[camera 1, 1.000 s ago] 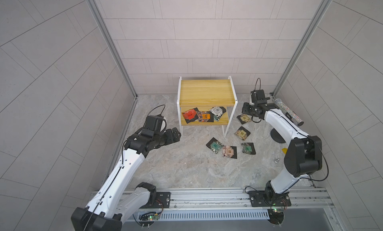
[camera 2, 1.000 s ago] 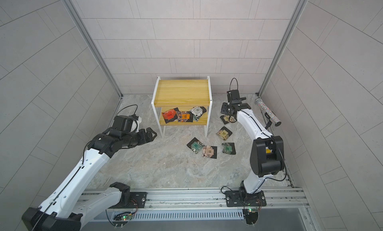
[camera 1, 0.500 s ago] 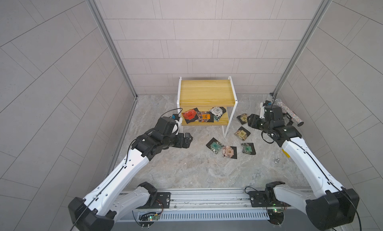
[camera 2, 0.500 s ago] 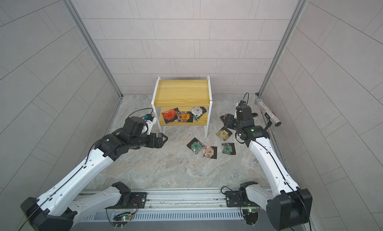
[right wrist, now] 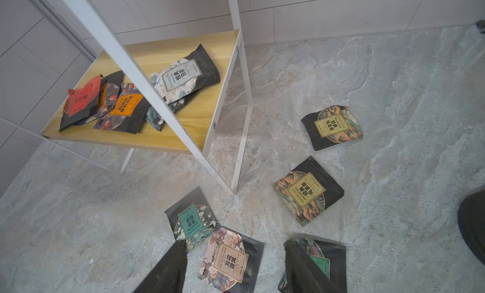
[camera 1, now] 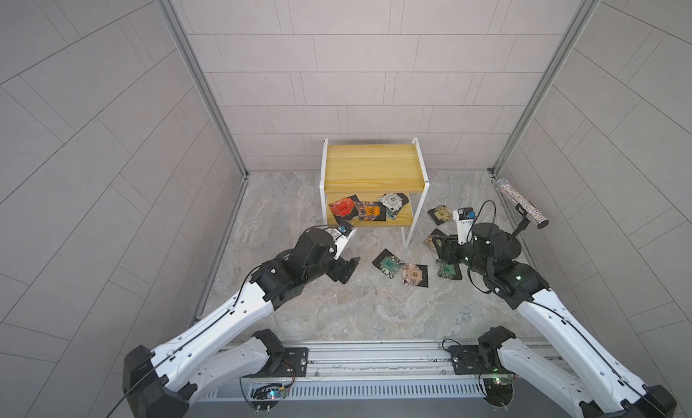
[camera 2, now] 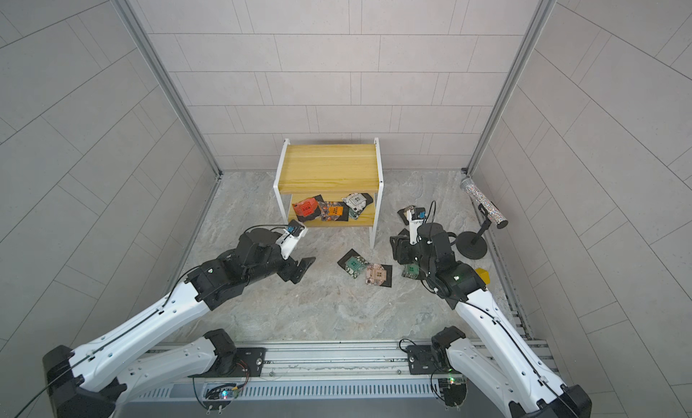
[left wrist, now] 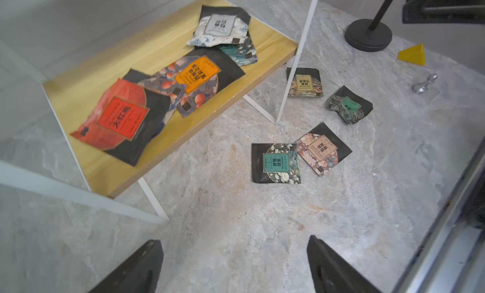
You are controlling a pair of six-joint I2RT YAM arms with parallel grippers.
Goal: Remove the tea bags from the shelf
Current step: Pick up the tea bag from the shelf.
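while both my arms reach in from the rail (camera 1: 374,354) at the front, the floor (camera 1: 337,315) below them is a grey, marbled, stone-look slab, closed on three sides by pale tiled walls (camera 1: 374,60) with metal posts in the two back corners. the shelf (camera 1: 370,165) stands on that floor against the back wall, about midway along it.

some of the tea bags (camera 1: 369,212) lie on its lower board: a red-labelled bag (left wrist: 122,118) toward the left end, an orange-labelled bag (left wrist: 196,73) in the middle, and a white-labelled bag (left wrist: 220,25) toward the right end with a dark teal bag (left wrist: 241,51) tucked partly under it. they overlap, and i cannot tell whether another is buried among them.

the others lie flat on the floor off the shelf's right front leg: two tan-labelled bags (right wrist: 332,125), a teal-labelled bag (right wrist: 191,223) touching a pink-labelled bag (right wrist: 231,260), and a green-labelled bag (right wrist: 322,265) just beside those.

my left gripper (left wrist: 236,268) hangs above bare floor in front of the shelf's left half, jaws spread wide, nothing between them. my right gripper (right wrist: 236,248) hovers over the floor bags, jaws apart and holding nothing; whether one finger touches the green-labelled bag i cannot tell.

by the right wall is a black stand (camera 2: 470,247) with a glittery tube (camera 2: 483,202), a yellow block (camera 2: 482,274) near its base, and a small silver piece (left wrist: 425,84).
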